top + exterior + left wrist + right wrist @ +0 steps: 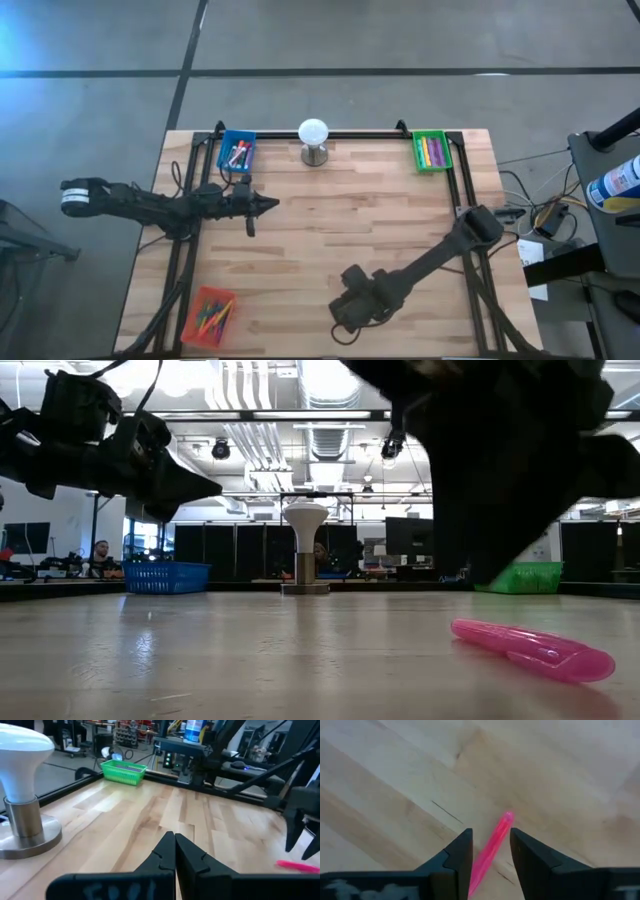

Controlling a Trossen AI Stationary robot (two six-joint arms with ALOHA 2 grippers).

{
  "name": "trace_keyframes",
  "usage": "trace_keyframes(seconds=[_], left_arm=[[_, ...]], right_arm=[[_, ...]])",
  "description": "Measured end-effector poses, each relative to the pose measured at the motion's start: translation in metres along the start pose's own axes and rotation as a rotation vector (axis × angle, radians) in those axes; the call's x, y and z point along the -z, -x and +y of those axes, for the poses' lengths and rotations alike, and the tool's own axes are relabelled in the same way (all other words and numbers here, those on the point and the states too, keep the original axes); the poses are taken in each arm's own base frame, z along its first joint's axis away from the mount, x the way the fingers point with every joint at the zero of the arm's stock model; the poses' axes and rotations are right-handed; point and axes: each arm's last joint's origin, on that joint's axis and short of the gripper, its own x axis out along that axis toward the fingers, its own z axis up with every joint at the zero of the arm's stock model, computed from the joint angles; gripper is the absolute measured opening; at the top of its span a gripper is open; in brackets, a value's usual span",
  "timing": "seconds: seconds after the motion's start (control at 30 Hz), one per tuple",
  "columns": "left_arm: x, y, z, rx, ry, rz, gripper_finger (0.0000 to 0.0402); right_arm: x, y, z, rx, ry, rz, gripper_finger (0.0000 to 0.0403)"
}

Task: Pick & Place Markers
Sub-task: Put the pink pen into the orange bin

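Note:
A pink marker [530, 648] lies flat on the wooden table near its front edge, right of the middle. My right gripper [490, 832] hangs over it, pointing steeply down, open. Its fingers stand on either side of the marker [492, 847], a little above it and apart from it. In the high view this gripper [347, 318] hides the marker. My left gripper [275, 204] hovers level over the table's left middle, shut and holding nothing.
A blue tray [237, 150] and a green tray [431, 150] with markers stand at the far edge. Between them is a white light bulb on a metal stand [314, 140]. A red tray [210, 315] with markers sits at the near left corner.

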Motion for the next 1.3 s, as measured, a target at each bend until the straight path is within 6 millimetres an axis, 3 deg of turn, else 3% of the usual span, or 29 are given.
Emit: trace_keyframes(seconds=[0.3,0.63,0.73,0.83,1.1,1.3], left_arm=[[0.005,0.000,0.001,-0.016,0.016,0.048,0.0000],[0.006,0.000,0.001,-0.020,0.082,0.056,0.0000],[0.006,0.000,-0.002,0.057,0.118,0.073,0.0000],[0.006,0.000,-0.004,0.115,0.145,0.088,0.0000],[0.004,-0.001,-0.003,0.075,0.170,0.074,0.0000],[0.006,0.000,-0.002,0.053,0.181,0.076,0.0000]], right_arm=[[0.009,-0.026,-0.001,0.062,-0.007,0.044,0.0109],[0.012,-0.029,-0.003,0.074,0.084,0.026,0.0040],[0.007,-0.018,0.000,0.041,0.179,-0.047,0.0031],[-0.003,0.008,0.002,-0.013,0.284,-0.125,0.0034],[-0.030,0.071,-0.005,-0.132,0.576,-0.412,0.0036],[-0.058,0.077,-0.021,-0.330,0.616,-0.595,0.0035]])
